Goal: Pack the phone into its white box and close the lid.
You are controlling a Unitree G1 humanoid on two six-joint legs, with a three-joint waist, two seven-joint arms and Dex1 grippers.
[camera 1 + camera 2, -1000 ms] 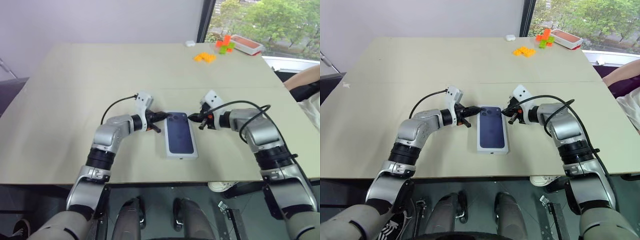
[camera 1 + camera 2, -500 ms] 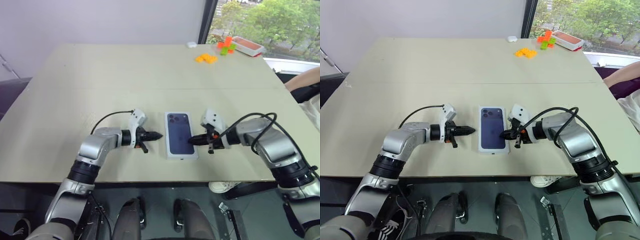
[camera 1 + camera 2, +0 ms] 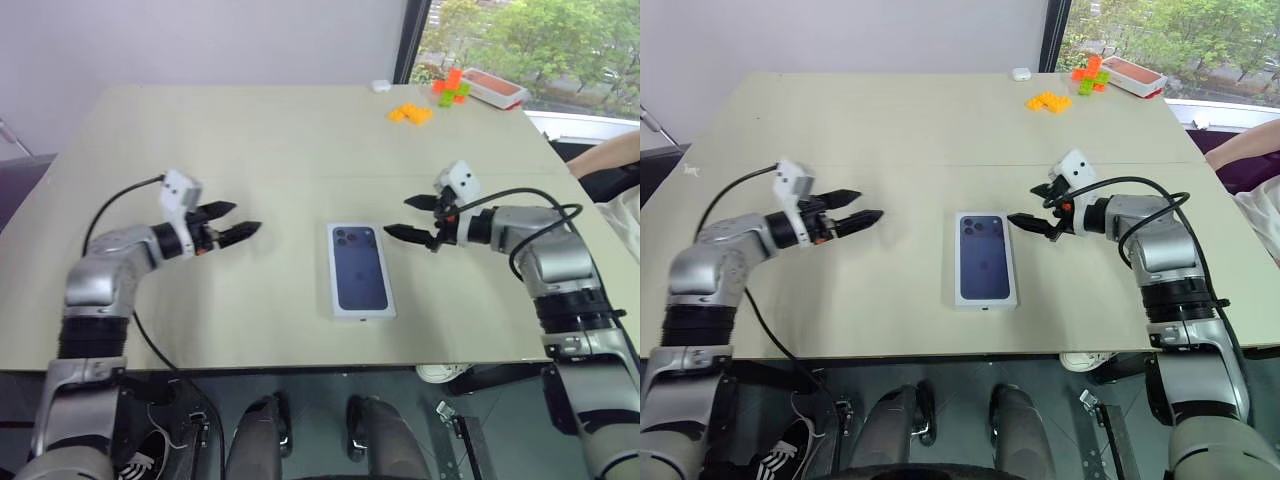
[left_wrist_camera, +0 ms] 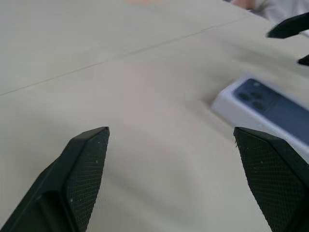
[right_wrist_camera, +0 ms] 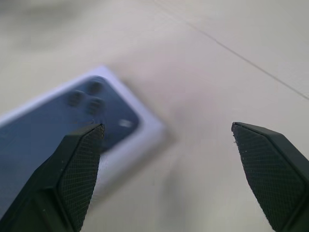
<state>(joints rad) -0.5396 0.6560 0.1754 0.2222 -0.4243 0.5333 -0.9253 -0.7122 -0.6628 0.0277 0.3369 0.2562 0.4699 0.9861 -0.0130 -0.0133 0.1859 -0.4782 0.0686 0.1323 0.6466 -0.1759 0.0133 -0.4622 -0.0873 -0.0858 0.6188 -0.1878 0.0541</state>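
Beige table (image 3: pixel 300 130) by a window, left to right: left gripper (image 3: pixel 246 217) spread wide and empty, well apart from the lid (image 3: pixel 359 270) lying flat on the box (image 3: pixel 364 314) mid-table, right gripper (image 3: pixel 397 216) likewise gaping and empty near its far right corner; phone hidden, judged shut inside. Looks finished, so keep both arms lifted clear, avoid nudging the lid, and check for an even seam all round, pressing down any raised corner. No readable brand or writing, just a dark blue phone picture with a camera cluster on the lid.
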